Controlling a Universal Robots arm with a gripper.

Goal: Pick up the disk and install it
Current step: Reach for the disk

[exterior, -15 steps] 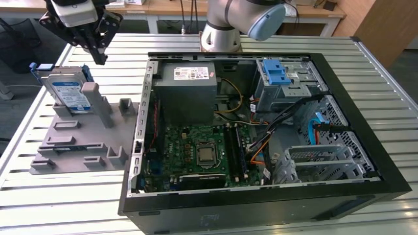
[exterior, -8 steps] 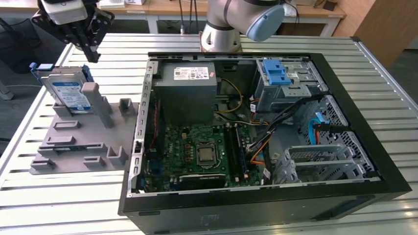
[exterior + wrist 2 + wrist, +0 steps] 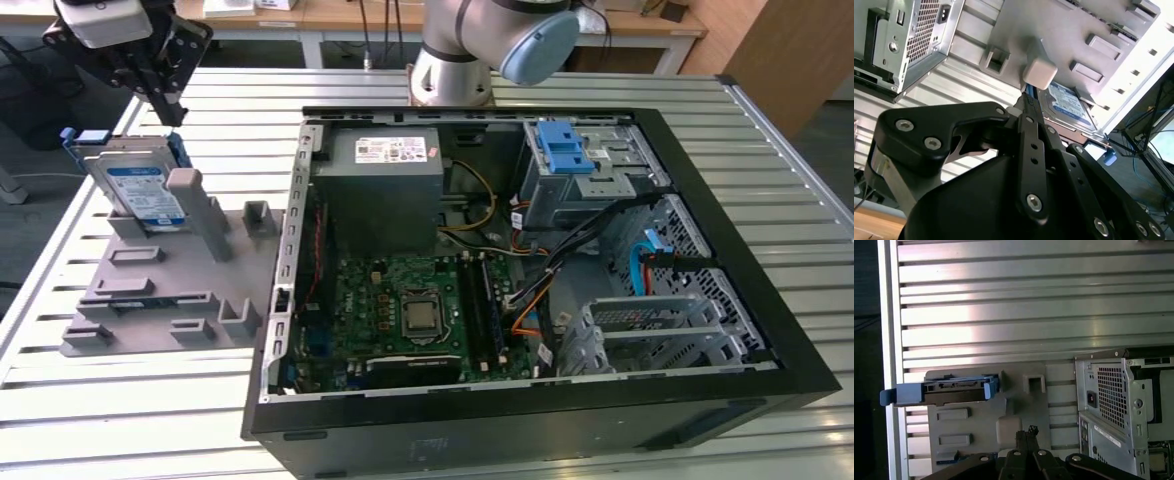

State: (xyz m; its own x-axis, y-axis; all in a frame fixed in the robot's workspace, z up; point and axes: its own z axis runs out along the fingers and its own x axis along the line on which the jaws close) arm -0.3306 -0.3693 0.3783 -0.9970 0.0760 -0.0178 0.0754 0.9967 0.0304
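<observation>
Holding: nothing. The jaws are pressed together, tip to tip, and nothing is between them.
Jaws: in the exterior view they hang in the air with their tips pointing down. They are above the disk [image 3: 143, 190] and do not touch it.
Disk: it is silver-grey with a white-and-blue label and a blue plastic frame around it. It stands on its edge in the grey holder [image 3: 160, 300] and leans a little. In the second wrist view the disk [image 3: 1069, 102] shows just past the black tips. In the first wrist view you see the disk [image 3: 949, 388] edge-on, with its blue frame sticking out past the side of the holder.
Post: a tall grey post [image 3: 187, 200] on the holder stands just beside the disk. In both wrist views the tips are close to it [image 3: 1040, 72] [image 3: 1008, 429].
Holder: a flat grey plate with small blocks and slots. It lies on the worktop [image 3: 134, 420], beside the computer case.
Worktop: silver metal with long ribs.
Computer case: a black case [image 3: 801, 380] lies open on its side, at the exterior view's right of the holder.
Inside the case: there is a grey power supply box [image 3: 378, 190], a green board [image 3: 400, 310], and a metal drive cage with a blue latch [image 3: 567, 150].
Arm: its grey base [image 3: 461, 60] stands behind the case.
</observation>
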